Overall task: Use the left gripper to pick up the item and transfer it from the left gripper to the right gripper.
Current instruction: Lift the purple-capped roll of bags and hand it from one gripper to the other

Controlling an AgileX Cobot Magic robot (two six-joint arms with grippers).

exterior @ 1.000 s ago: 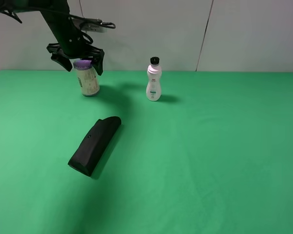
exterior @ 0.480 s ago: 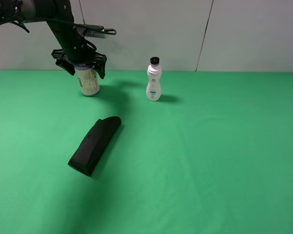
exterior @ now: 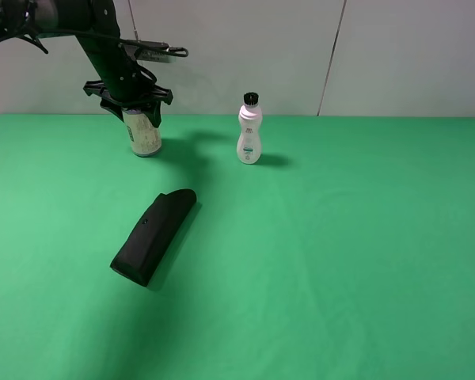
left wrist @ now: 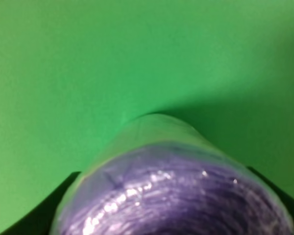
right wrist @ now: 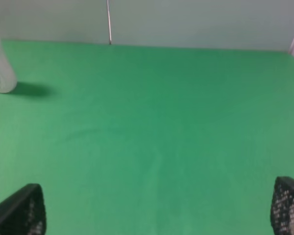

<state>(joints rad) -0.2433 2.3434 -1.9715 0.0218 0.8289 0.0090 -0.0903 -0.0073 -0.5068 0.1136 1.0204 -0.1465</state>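
Note:
The item, a canister with a purple top and cream label, stands upright at the back left of the green table. My left gripper is lowered over its top, one finger on each side. In the left wrist view the purple top fills the lower frame, and the black fingertips lie against both its sides. The right gripper is out of the exterior view. In the right wrist view its two fingertips stand wide apart with nothing between them.
A white bottle with a black cap stands at the back centre; it also shows in the right wrist view. A long black case lies at the front left. A white wall backs the table.
My left gripper has come down over the canister's top and its fingers have drawn in against the sides. The canister, bottle and case have not moved.

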